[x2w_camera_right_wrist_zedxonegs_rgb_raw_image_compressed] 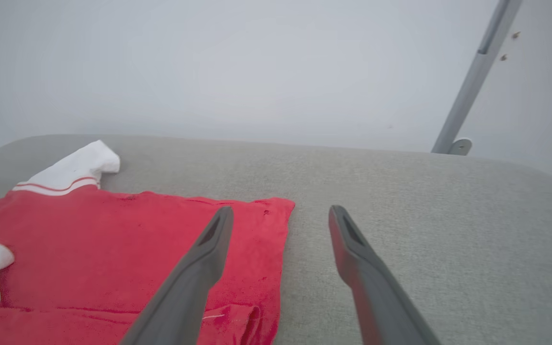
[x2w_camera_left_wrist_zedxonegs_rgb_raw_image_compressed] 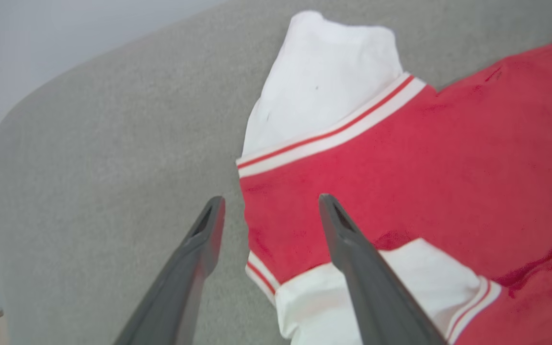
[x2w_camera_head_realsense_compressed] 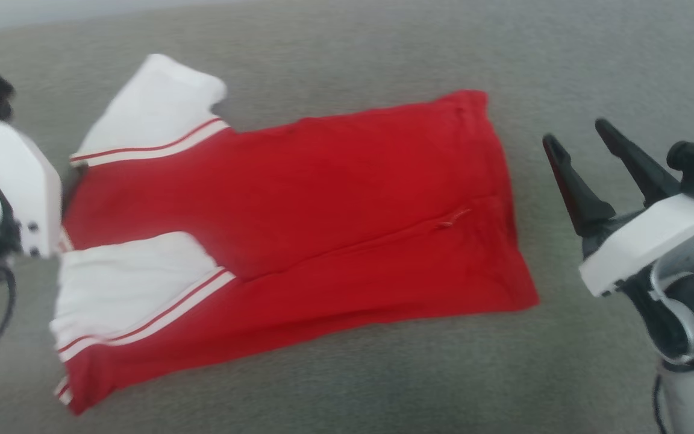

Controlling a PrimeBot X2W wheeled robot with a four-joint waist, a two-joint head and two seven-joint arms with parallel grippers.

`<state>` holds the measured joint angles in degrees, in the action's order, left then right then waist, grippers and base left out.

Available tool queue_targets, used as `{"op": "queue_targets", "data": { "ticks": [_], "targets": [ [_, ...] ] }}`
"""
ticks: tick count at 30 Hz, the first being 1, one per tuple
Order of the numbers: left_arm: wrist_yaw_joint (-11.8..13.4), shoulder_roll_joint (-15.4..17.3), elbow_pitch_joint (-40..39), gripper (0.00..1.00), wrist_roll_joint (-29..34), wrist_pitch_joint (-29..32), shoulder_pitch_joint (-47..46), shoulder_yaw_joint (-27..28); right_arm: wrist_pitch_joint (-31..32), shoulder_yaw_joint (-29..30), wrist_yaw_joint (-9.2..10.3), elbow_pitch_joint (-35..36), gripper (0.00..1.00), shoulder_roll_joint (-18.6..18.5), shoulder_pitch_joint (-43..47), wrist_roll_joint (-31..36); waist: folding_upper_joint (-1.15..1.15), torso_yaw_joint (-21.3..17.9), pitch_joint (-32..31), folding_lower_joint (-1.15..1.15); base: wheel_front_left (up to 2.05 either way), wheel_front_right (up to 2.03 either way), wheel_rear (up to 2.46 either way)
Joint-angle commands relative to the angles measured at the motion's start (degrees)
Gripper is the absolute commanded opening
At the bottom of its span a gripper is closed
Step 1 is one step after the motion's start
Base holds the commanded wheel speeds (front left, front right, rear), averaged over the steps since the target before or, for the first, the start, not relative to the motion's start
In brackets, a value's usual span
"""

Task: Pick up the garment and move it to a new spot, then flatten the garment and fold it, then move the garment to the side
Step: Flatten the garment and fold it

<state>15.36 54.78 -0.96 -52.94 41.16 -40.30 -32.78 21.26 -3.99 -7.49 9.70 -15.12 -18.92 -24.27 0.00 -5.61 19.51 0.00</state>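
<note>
Folding step in hand, judging by the garment [x2w_camera_head_realsense_compressed: 323, 211]: flat across the middle of the grey cushion [x2w_camera_head_realsense_compressed: 564, 60], near long side and near sleeve turned in over the body, far sleeve out toward the cushion's back edge. Left gripper [x2w_camera_left_wrist_zedxonegs_rgb_raw_image_compressed: 271, 206] at the cushion's left end, fingers wide above the shoulder edge, holding nothing. Right gripper [x2w_camera_head_realsense_compressed: 576, 134] over bare cushion toward its right end, fingers wide, empty. Likely next: take the far sleeve and far side, turn in over the body without disturbing the finished fold.

Long dark tapered fingers [x2w_camera_head_realsense_compressed: 570, 181] were seen on the right gripper [x2w_camera_head_realsense_compressed: 575, 131], a white plate [x2w_camera_head_realsense_compressed: 648, 241] behind; two black screws [x2w_camera_head_realsense_compressed: 32, 227] and a looped black cable [x2w_camera_head_realsense_compressed: 9, 307] were noted by the left arm's white casing [x2w_camera_head_realsense_compressed: 15, 169].
</note>
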Motion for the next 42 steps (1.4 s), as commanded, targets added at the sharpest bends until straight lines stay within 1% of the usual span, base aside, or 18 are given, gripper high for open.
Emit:
{"op": "queue_targets", "data": {
  "ticks": [1, 4, 7, 11, 12, 15, 17, 21, 23, 26, 28, 30, 34, 39, 42],
  "targets": [
    [-1.6, -0.8, 2.5, 1.0, 0.9, -1.1, -3.0, 0.6, -4.0, -0.2, 0.0, -1.0, 1.0, 1.8, -1.3, 1.6, 0.0, -3.6, 1.8, 0.0, 0.0, 0.0, 0.0],
    [-4.4, -1.4, 7.3, 1.0, 2.4, -2.4, -7.4, 0.9, -9.4, -0.6, 0.0, -2.7, 1.0, 4.3, -2.7, 4.0, 0.0, -6.4, 3.4, 0.0, 0.0, 0.0, 0.0],
    [-6.9, -2.4, 12.4, 1.0, 2.6, -3.4, -11.8, 1.2, -13.5, -1.8, 0.0, -4.5, 1.0, 6.1, -3.8, 5.2, 0.0, -8.9, 5.3, 0.0, 0.0, 0.0, 0.0],
    [-9.7, -3.1, 18.9, 1.0, 3.5, -2.5, -16.6, 0.7, -16.6, -3.5, 0.0, -6.6, 1.0, 7.4, -4.8, 5.4, 0.0, -11.6, 7.5, 0.0, 0.0, 0.0, 0.0],
    [-9.7, -3.1, 18.9, 1.0, 3.5, -2.5, -16.6, 0.7, -16.6, -3.5, 0.0, -6.6, 1.0, 7.4, -4.8, 5.4, 0.0, -11.6, 7.5, 0.0, 0.0, 0.0, 0.0],
    [-11.1, -3.9, 23.2, 1.0, 3.6, -1.5, -19.6, 0.5, -17.7, -4.3, 0.0, -7.7, 1.0, 8.0, -5.2, 5.2, 0.0, -13.0, 9.1, 0.0, 0.0, 0.0, 0.0],
    [-11.7, -4.3, 25.7, 1.0, 4.0, -1.1, -21.3, 0.2, -18.3, -4.6, 0.0, -8.2, 1.0, 8.2, -5.6, 5.0, 0.0, -13.5, 10.1, 0.0, 0.0, 0.0, 0.0],
    [-12.0, -5.7, 30.6, 1.0, 3.2, 0.6, -23.2, 0.0, -18.4, -5.5, 0.0, -8.9, 1.0, 8.1, -6.0, 4.8, 0.0, -14.0, 11.4, 0.0, 0.0, 0.0, 0.0],
    [-11.6, -6.1, 32.4, 1.0, 3.0, 1.4, -24.0, -0.1, -18.1, -5.8, 0.0, -9.0, 1.0, 7.8, -6.3, 5.0, 0.0, -14.0, 11.8, 0.0, 0.0, 0.0, 0.0],
    [-10.3, -7.4, 36.6, 1.0, 1.8, 4.5, -23.8, -0.5, -16.6, -6.2, 0.0, -9.2, 1.0, 7.5, -7.0, 4.4, 0.0, -13.6, 12.3, 0.0, 0.0, 0.0, 0.0],
    [-9.5, -8.2, 38.4, 0.0, 0.9, 7.6, -23.3, -1.2, -15.4, -6.5, 0.0, -9.3, 1.0, 7.1, -7.4, 3.9, 0.0, -13.2, 12.5, 0.0, 0.0, 0.0, 0.0],
    [-9.1, -9.1, 38.8, 0.0, 0.8, 9.7, -23.2, -1.8, -14.1, -6.8, 0.0, -9.2, 1.0, 6.6, -7.9, 3.4, 0.0, -12.7, 12.7, 0.0, 0.0, 0.0, 0.0],
    [-8.5, -10.7, 38.0, 0.0, 1.0, 10.7, -24.7, -2.4, -10.0, -7.6, 0.0, -9.6, 1.0, 5.2, -10.8, 2.0, 0.0, -11.1, 13.1, 0.0, 0.0, 0.0, 0.0],
    [-8.6, -13.4, 36.7, 0.0, 2.0, 10.5, -27.5, -3.3, -2.3, -9.6, 0.0, -11.8, 1.0, 3.3, -17.8, -0.2, 0.0, -8.4, 13.9, 0.0, 0.0, 0.0, 0.0],
    [-8.6, -15.1, 36.7, 0.0, 2.2, 9.9, -29.2, -3.7, 2.8, -10.5, 0.01, -14.6, 1.0, 2.6, -23.1, -1.2, 0.0, -6.9, 14.4, 0.0, 0.0, 0.0, 0.0]
  ]
}}
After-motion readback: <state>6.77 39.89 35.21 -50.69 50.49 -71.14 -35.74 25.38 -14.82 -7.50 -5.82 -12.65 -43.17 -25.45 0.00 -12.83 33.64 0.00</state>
